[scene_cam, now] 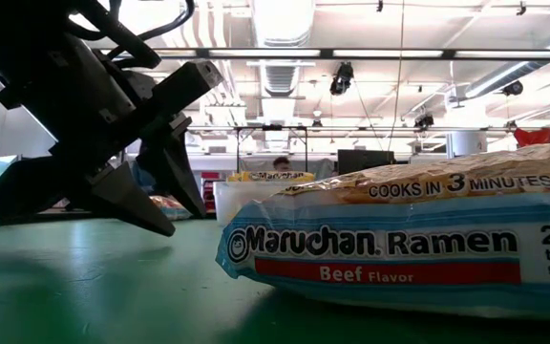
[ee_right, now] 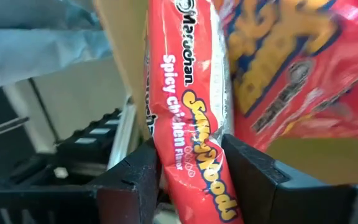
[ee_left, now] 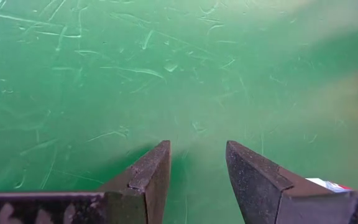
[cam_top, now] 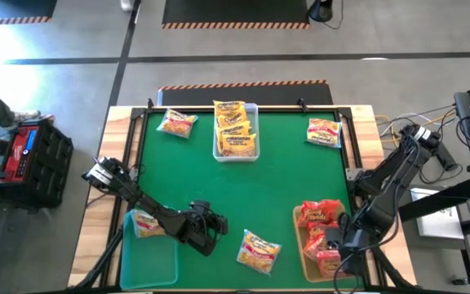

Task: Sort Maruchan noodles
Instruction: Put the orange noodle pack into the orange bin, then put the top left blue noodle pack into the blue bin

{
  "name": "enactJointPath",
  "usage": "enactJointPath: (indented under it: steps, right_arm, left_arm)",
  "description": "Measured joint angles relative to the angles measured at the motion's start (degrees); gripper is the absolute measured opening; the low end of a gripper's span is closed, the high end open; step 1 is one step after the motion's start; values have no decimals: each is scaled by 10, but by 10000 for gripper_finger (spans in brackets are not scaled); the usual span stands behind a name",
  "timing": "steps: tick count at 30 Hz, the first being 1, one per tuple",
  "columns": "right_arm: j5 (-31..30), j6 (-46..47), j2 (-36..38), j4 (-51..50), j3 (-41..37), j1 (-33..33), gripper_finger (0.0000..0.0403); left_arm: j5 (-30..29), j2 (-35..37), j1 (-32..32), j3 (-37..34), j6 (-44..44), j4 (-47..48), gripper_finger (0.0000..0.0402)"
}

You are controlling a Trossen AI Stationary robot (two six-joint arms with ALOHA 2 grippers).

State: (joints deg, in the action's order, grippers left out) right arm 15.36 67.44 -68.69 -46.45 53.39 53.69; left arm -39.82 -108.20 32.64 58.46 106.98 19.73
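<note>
Overhead arrangement of a sorting task in progress on the green table mat (cam_top: 243, 196). The right gripper (cam_top: 330, 242), at about 4 o'clock on the mat, is clenched on a red Spicy Chicken packet (ee_right: 191, 155), gripped edge-on between its two fingers (ee_right: 135, 180) over the tan bin (cam_top: 299, 245); other red packets (cam_top: 321, 214) already lie in that bin, so the hold appears intended to add this one to its own flavour group. The left gripper (cam_top: 205, 227), near 7 o'clock, hangs low over bare mat with its fingers (ee_left: 148, 180) parted and nothing between them, just beside the green bin (cam_top: 149, 261) that holds one pale-blue packet (cam_top: 144, 222). A Beef flavour packet (cam_top: 259, 250), yellow with pale-blue, lies loose at 6 o'clock close to that gripper and fills the foreground of the low view (scene_cam: 399, 239); judged by colour, it belongs with the packet in the green bin. At 12 o'clock a clear bin (cam_top: 236, 152) contains stacked yellow-orange packets (cam_top: 235, 126). Two other packets stay unsorted on the mat: one at 11 o'clock (cam_top: 177, 123) and one at 1 o'clock (cam_top: 324, 131).
</note>
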Motion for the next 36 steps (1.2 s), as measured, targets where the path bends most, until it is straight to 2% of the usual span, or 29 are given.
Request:
enactJointPath:
  steps: [8, 13, 16, 25, 28, 32, 34, 36]
  right_arm:
    - [-19, -21, 0, -11, 0, -1, 181]
    - [-40, -43, 0, -76, 30, -4, 193]
    - [-67, -60, 0, -108, 55, -9, 194]
    - [-101, -124, 0, -107, 88, -31, 194]
    - [-163, -168, 0, -106, 99, -47, 194]
    - [-280, -214, 0, -107, 106, -88, 194]
    - [-325, -234, 0, -111, 105, -111, 194]
    - [-343, -258, 0, -112, 98, -140, 194]
  left_arm:
    - [-2, 0, 0, 0, 0, 0, 141]
    - [-2, 0, -1, -1, 0, 1, 141]
    - [-2, 0, -1, -1, 0, 1, 141]
    - [-2, 0, -1, -1, 2, -10, 141]
    - [-31, 0, -1, 7, 5, -13, 141]
    - [-108, 0, -5, 29, -20, -16, 141]
    - [-121, 0, -14, 41, -32, -15, 141]
    - [-120, 0, -26, 54, -52, -14, 141]
